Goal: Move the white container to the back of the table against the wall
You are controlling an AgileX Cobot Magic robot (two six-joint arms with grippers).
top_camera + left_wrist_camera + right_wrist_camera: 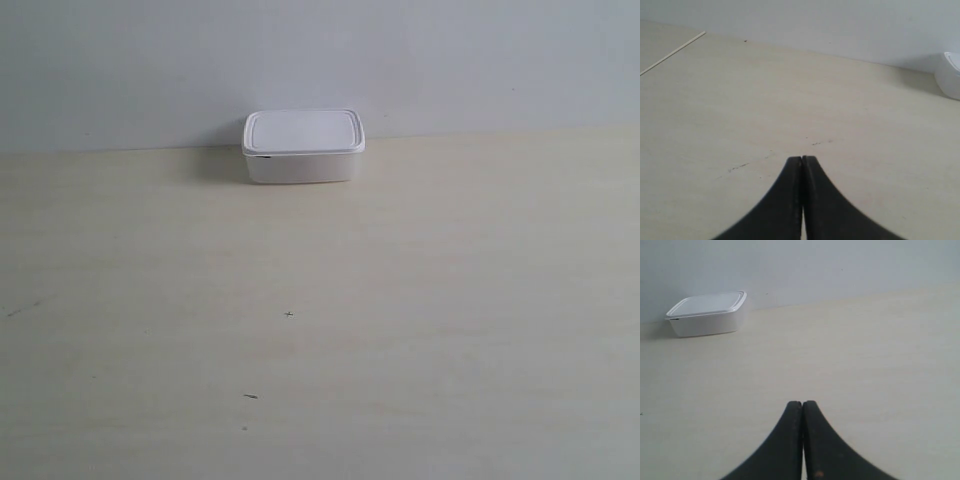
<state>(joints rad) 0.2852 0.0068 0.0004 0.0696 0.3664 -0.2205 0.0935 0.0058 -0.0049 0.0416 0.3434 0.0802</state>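
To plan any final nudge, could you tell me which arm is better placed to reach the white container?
Probably the right: its view shows the whole white container ahead of the shut right claw. The left claw, also shut, sees only its edge.

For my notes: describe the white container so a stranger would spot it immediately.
Start at the pale wall behind the cream wood-grain table. Where they meet, just left of centre in the exterior view, sits the white container: a small rounded-corner box with a flat raised-rim lid, unlike the tiny dark specks nearer the camera.

Container (303, 147) on table (400, 320) — against wall (320, 60).
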